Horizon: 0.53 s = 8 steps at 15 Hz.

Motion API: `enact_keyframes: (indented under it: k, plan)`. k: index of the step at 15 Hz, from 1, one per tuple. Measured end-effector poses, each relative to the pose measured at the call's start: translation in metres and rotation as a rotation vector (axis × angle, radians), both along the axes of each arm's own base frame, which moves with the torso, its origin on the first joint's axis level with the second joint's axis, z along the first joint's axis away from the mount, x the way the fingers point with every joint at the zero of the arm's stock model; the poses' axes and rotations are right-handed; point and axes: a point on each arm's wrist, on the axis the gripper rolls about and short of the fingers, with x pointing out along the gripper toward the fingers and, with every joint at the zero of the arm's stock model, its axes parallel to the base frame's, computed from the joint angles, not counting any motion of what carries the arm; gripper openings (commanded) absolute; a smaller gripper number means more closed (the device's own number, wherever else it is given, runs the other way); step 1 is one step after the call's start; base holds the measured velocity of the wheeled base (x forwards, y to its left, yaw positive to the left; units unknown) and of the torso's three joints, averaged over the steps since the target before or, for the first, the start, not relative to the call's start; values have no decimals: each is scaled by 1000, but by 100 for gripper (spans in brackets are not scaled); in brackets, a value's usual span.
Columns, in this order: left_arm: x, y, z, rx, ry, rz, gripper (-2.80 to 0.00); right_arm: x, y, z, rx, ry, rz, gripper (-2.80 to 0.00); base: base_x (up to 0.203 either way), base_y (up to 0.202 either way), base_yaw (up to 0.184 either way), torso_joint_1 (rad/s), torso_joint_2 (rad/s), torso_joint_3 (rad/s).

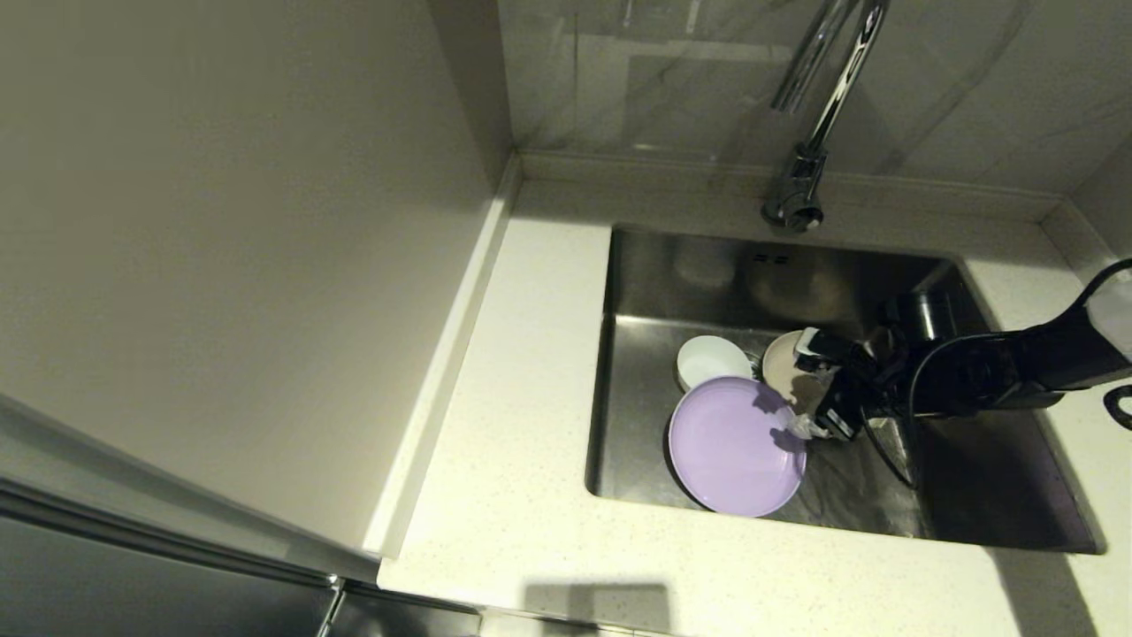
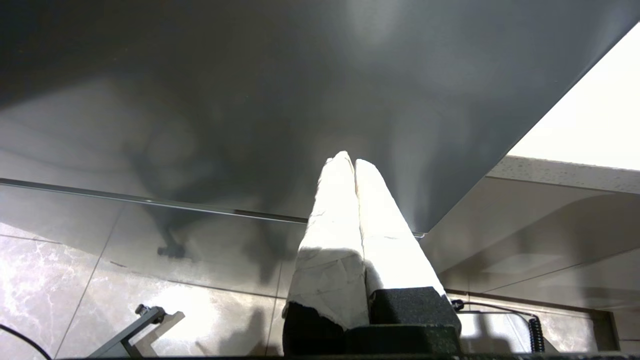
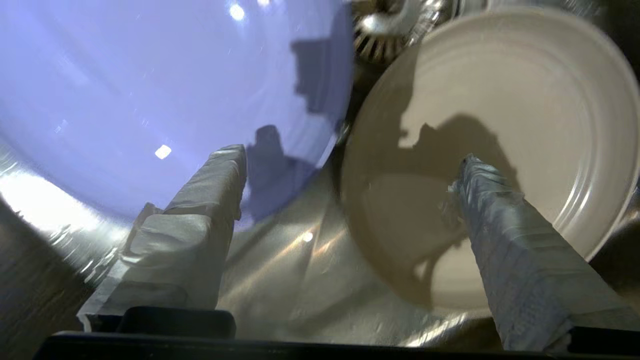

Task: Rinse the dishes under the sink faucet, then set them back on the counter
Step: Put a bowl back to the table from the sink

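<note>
All three dishes lie in the steel sink [image 1: 990, 495]: the lavender plate [image 1: 730, 445] at the front, the white bowl [image 1: 710, 359] behind it, the beige plate [image 1: 783, 361] to their right. My right gripper [image 1: 800, 394] reaches into the basin from the right, open, low over the gap between the two plates. In the right wrist view one finger stands over the lavender plate [image 3: 150, 90], the other over the beige plate [image 3: 525, 110], and nothing is held. The faucet [image 1: 818, 115] rises behind the sink. My left gripper [image 2: 350, 162] is shut and empty, parked in front of the dark glossy panel left of the counter.
Off-white speckled counter [image 1: 513, 442] surrounds the sink, with a wide strip to its left and front. A beige wall panel [image 1: 221, 265] borders the counter on the left. The drain strainer [image 3: 380, 35] shows between the plates. Grey marbled tiles back the faucet.
</note>
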Motion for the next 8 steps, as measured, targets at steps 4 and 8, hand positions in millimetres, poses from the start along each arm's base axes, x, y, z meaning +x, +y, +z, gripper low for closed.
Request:
enact_keyframes:
  k: [4, 8]
  plan:
    - [0, 0, 0, 0, 0, 0, -280, 12, 2, -13, 0, -4, 3, 0, 0, 0, 0, 0, 0, 0]
    - [0, 0, 0, 0, 0, 0, -280, 18, 4, -22, 1, 4, 7, 0, 0, 0, 0, 0, 0, 0]
